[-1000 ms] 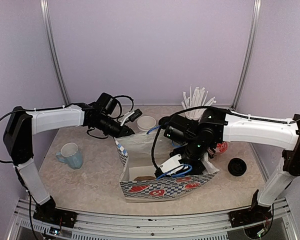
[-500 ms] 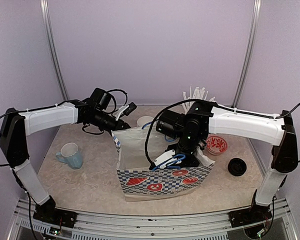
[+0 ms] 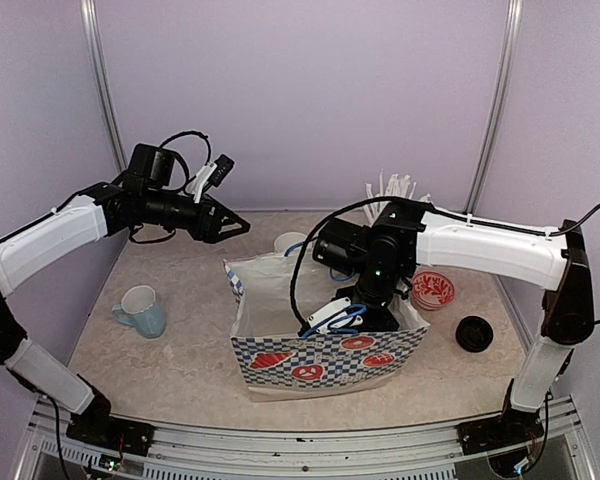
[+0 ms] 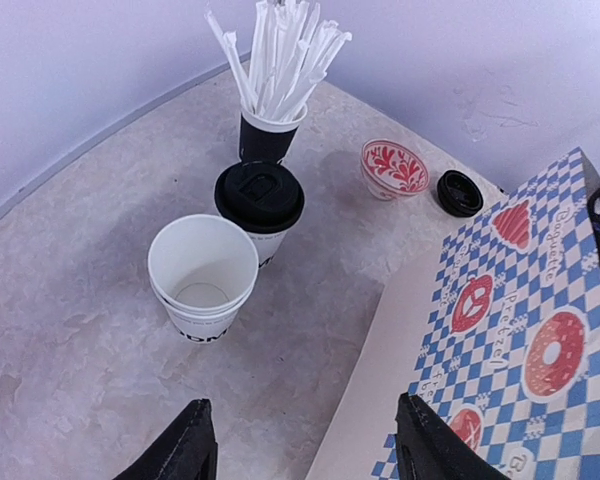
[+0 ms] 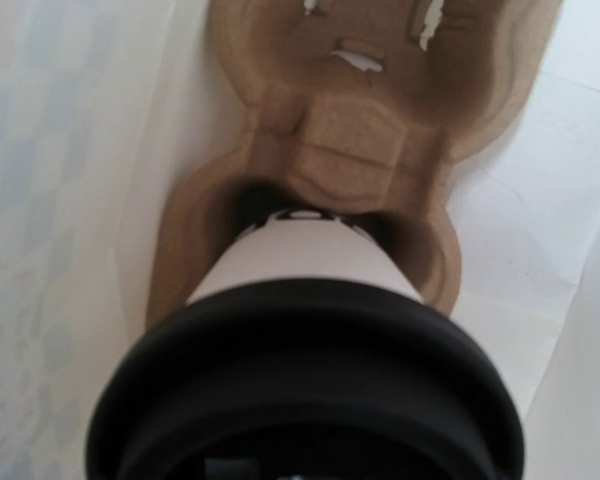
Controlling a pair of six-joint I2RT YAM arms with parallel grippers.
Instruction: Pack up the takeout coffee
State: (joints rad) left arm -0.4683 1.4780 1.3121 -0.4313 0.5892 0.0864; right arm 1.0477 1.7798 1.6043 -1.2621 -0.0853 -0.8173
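White and upright, the lidless paper cup (image 4: pixel 203 268) and the black-lidded paper cup (image 4: pixel 259 200) stand just below and ahead of the left gripper (image 4: pixel 303 432), whose jaws gape empty.

Left claw (image 4: pixel 302 404) spread aloft; right arm (image 3: pixel 480 245) down-bent.

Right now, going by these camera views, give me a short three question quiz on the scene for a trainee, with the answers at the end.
1. True or false: the left gripper is holding a cup.
2. What stands in the black-banded cup? A spoons, B straws, C napkins.
3. Fill in: behind the open paper cup stands a second cup, closed with a black ___.
Key: 1 false, its jaws are open with nothing between them. 2 B. 3 lid.
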